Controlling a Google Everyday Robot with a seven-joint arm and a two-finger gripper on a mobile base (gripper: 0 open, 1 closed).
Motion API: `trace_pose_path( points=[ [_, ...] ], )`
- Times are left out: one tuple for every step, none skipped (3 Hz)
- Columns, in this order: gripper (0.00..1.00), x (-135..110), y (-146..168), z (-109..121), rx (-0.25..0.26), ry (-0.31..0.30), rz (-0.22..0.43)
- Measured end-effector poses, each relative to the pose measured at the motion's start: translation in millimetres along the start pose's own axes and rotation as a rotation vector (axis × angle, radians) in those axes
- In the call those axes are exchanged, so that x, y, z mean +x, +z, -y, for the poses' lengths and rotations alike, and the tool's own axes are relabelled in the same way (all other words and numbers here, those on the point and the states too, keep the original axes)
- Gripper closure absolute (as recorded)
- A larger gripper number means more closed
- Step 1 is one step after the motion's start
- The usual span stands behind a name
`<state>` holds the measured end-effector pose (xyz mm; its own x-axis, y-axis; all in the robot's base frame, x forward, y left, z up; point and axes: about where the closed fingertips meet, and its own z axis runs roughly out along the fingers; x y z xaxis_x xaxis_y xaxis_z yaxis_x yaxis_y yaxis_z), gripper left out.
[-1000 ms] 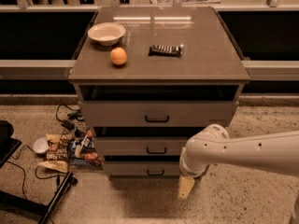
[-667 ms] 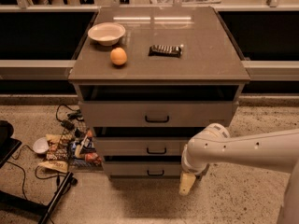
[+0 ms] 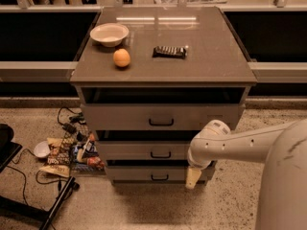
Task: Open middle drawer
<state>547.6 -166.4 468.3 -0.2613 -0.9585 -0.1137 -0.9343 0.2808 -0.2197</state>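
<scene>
While the end effector [image 3: 193, 176] is hung low at the right end of the bottom drawer [image 3: 139, 174], clenched or released cannot be told; the middle drawer [image 3: 124, 151] is seen just above, its handle [image 3: 160, 154] unheld, and the wrong pull could be hooked from this height

I get dim, warm light from above; glare streaks along the far edge of the cabinet [image 3: 206, 56] top, black shadow in the drawer gaps [image 3: 163, 96] (gripper [image 3: 193, 177] shows pale, low by the cabinet's front right corner).
</scene>
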Motion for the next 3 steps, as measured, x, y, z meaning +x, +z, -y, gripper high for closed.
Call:
trace_pose_path(
  points=[
    [0.0, -5, 18, 17, 0.014, -0.018, -0.013],
    [0.0, -5, 34, 27, 0.015, -0.031, -0.026],
    [0.0, -6, 45, 34, 0.018, -0.039, -0.036]
  ],
)
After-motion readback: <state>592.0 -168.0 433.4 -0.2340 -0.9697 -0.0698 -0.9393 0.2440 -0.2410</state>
